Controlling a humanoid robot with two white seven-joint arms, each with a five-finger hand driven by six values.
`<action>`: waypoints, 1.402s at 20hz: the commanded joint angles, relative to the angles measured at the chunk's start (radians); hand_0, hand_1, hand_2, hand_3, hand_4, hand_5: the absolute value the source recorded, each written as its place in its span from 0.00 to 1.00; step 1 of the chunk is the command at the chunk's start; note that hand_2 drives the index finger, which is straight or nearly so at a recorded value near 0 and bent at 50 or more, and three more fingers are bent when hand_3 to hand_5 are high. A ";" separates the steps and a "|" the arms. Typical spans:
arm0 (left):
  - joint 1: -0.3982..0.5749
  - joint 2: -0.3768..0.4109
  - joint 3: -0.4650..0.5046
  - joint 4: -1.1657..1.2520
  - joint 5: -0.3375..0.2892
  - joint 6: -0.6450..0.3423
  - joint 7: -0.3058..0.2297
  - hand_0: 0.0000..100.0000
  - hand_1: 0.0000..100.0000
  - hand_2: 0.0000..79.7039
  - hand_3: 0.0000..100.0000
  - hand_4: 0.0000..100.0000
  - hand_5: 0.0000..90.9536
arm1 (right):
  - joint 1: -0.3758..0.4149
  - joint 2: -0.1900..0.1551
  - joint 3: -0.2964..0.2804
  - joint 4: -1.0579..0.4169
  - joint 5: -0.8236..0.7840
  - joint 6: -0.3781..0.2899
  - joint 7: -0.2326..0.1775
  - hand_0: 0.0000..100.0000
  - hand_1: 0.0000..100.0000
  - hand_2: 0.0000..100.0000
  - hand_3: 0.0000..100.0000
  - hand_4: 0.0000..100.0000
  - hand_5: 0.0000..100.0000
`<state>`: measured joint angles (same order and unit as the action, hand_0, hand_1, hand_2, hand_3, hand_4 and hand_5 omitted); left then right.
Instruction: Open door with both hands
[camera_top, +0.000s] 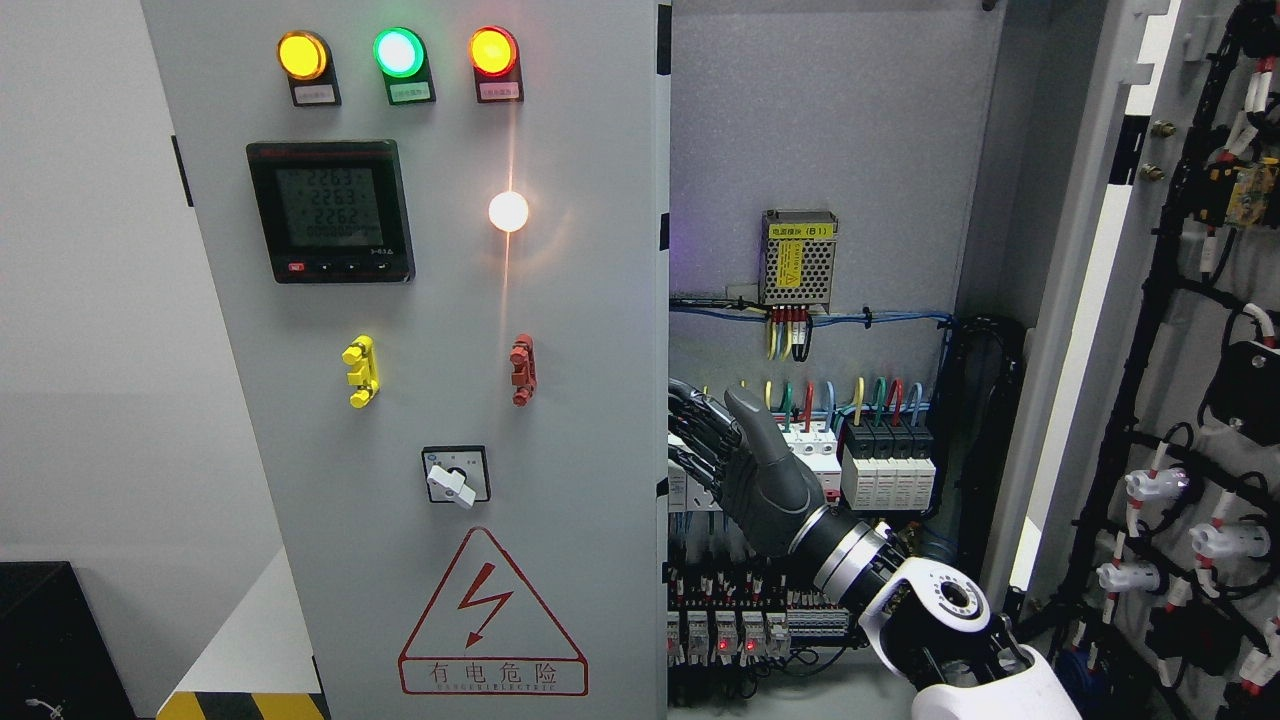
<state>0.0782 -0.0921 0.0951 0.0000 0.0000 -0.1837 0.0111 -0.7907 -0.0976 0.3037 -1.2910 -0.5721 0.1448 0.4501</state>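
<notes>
Your right hand (735, 455) sits at frame centre, fingers hooked around the left door (440, 360) edge. The right door (1190, 330) stands open far right.

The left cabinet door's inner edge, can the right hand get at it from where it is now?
Probably yes. The right hand is already at the left door, its fingers seemingly hooked behind the door's edge in the open cabinet. Nothing sits between them; only the breakers behind are close.
</notes>
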 joint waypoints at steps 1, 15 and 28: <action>0.000 0.000 0.000 -0.018 -0.031 0.000 0.000 0.00 0.00 0.00 0.00 0.00 0.00 | -0.007 0.001 -0.003 0.007 0.000 -0.001 0.001 0.19 0.00 0.00 0.00 0.00 0.00; 0.000 0.000 0.000 -0.018 -0.031 0.000 0.000 0.00 0.00 0.00 0.00 0.00 0.00 | -0.015 0.001 -0.006 0.009 0.000 0.002 0.051 0.19 0.00 0.00 0.00 0.00 0.00; 0.000 0.000 0.000 -0.018 -0.031 0.000 0.000 0.00 0.00 0.00 0.00 0.00 0.00 | -0.028 0.003 -0.006 0.006 0.000 0.045 0.085 0.19 0.00 0.00 0.00 0.00 0.00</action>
<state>0.0782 -0.0921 0.0951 0.0000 0.0000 -0.1837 0.0110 -0.8166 -0.0966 0.2982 -1.2845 -0.5721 0.1880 0.5264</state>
